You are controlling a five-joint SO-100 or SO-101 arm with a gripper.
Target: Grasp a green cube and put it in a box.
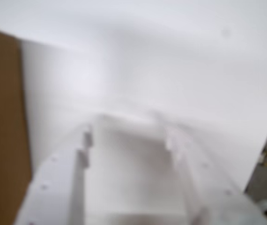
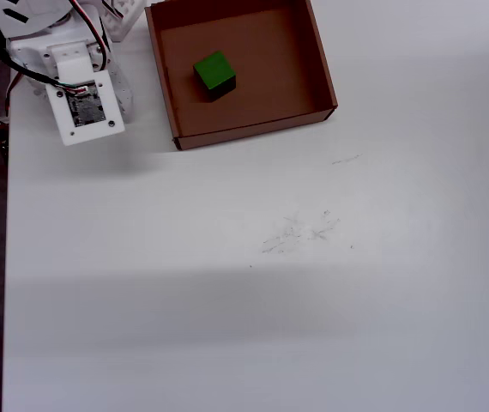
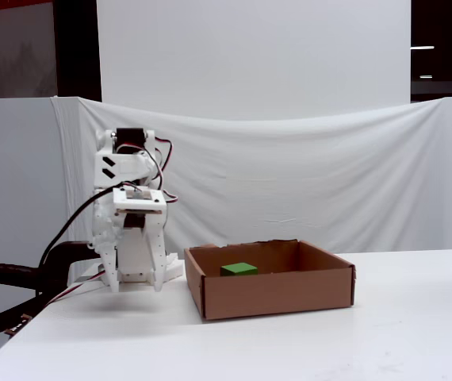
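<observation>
Green cube [image 2: 214, 73] resting on floor of box [image 2: 320, 62]. Tool [image 1: 126, 133] empty beside box, above desk [image 2: 244, 283], fingers apart.

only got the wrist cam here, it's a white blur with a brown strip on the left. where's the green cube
Observer: The small green cube sits on the floor of the shallow brown cardboard box, inside its walls, in the overhead view.
Operator: is the gripper holding anything
Observer: No. In the fixed view the white two-finger gripper hangs beside the box with nothing between its fingers.
Operator: which side of the box am i on
Observer: In the overhead view the arm is left of the box, near the white table's left edge.
Operator: anything else on the table
Observer: Only faint scuff marks on the surface below the box in the overhead view.
</observation>
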